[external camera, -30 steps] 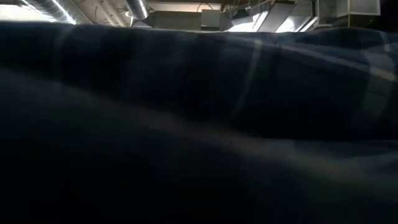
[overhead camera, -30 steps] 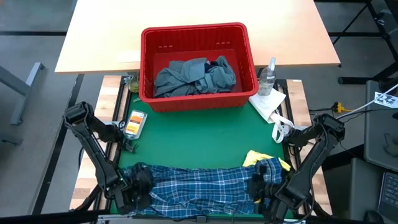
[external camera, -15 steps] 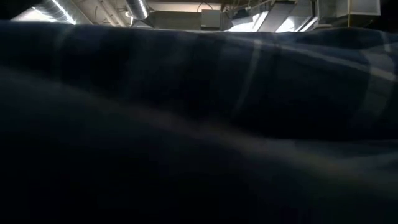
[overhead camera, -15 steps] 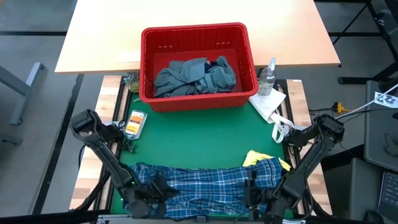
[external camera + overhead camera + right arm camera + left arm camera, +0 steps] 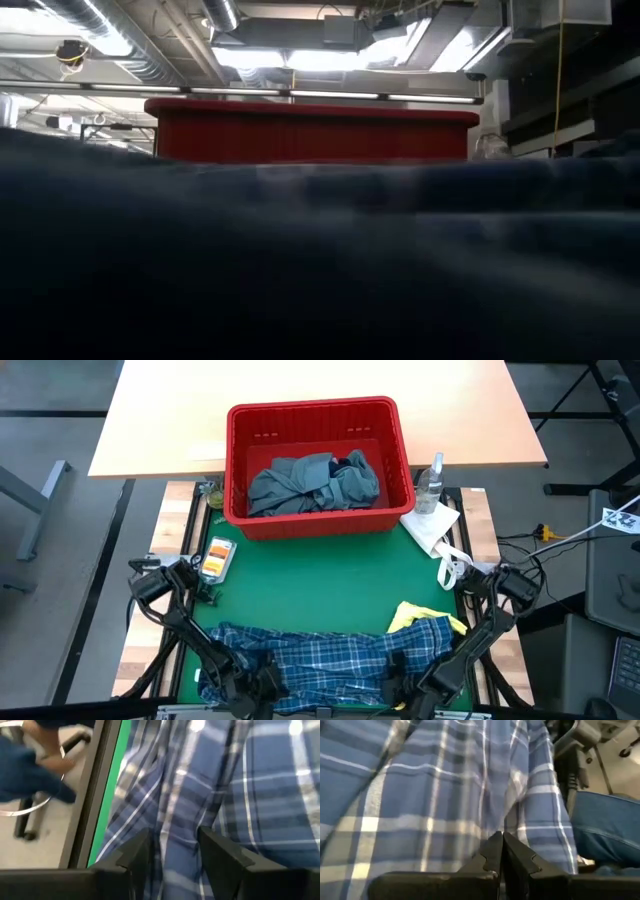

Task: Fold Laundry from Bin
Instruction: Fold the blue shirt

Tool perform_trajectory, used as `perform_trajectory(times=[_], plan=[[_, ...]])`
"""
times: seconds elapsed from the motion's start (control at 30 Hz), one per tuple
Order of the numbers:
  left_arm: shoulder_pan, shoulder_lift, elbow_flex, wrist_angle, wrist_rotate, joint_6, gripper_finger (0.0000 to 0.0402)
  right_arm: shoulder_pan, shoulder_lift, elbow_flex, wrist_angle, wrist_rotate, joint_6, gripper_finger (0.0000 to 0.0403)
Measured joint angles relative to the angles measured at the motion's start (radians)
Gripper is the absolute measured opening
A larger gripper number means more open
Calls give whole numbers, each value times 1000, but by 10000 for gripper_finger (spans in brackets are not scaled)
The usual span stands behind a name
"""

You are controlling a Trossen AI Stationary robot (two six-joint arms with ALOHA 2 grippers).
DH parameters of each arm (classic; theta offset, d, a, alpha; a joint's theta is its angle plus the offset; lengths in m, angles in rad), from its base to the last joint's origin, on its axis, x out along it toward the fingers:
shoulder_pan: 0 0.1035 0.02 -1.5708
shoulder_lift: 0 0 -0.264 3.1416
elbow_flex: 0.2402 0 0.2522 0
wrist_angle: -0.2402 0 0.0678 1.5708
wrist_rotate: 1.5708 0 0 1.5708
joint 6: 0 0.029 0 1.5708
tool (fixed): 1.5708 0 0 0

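The blue-white plaid shirt (image 5: 330, 655) lies spread along the near edge of the green mat (image 5: 330, 575) and fills the lower part of the low view (image 5: 320, 260). My left gripper (image 5: 250, 685) is shut on its near left part, my right gripper (image 5: 400, 685) on its near right part. A small yellow garment (image 5: 412, 615) peeks out from under the shirt's far right corner. The red bin (image 5: 240, 460) stands at the far side with a grey-blue garment (image 5: 300, 485) and a dark navy one (image 5: 352, 460) inside. My left gripper (image 5: 501, 851) pinches a thin bit of the plaid cloth (image 5: 506, 822) between its two closed fingers, slanting down from the near side. One layer or several, I cannot tell. The cloth beyond lies slack. My right gripper (image 5: 175, 857) has a bunched fold of the plaid cloth (image 5: 175, 827) between its two fingers, which stand well apart. They come from above, pointing steeply down, beside the mat's near edge. The cloth runs on slack over the mat.
A spray bottle (image 5: 432, 482) and a white paper towel (image 5: 432, 525) sit right of the bin, an orange-labelled packet (image 5: 215, 557) at the mat's left edge. A wooden table (image 5: 320, 390) lies beyond. A person's jeans (image 5: 605, 830) show just past the near edge.
Both grippers have sunk and gone toward the table's near edge, drawing a little closer together, each still shut on the shirt. The shirt's held near part has come down with them; in the low view the shirt stands lower, and the red bin shows above it.
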Motion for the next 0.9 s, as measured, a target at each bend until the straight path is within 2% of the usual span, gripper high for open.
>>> perform_trajectory(times=[0.1, 0.33, 0.5, 0.7, 0.9], plan=[[-13, 10, 2, 3, -1, -2, 9, -1, 15, 2, 0, -34, 4, 170], [-28, -6, -1, 14, 29, 3, 9, -1, 15, 6, -8, -35, 2, 170], [-31, -48, -4, 5, 70, 2, 9, 1, 15, 68, -81, -45, 2, 170], [-30, -130, -4, -3, 63, 58, 2, 1, 15, 209, -278, -38, -2, 170], [-30, -229, -3, -65, -27, 108, 1, 1, 15, 369, -526, 14, 0, 170]])
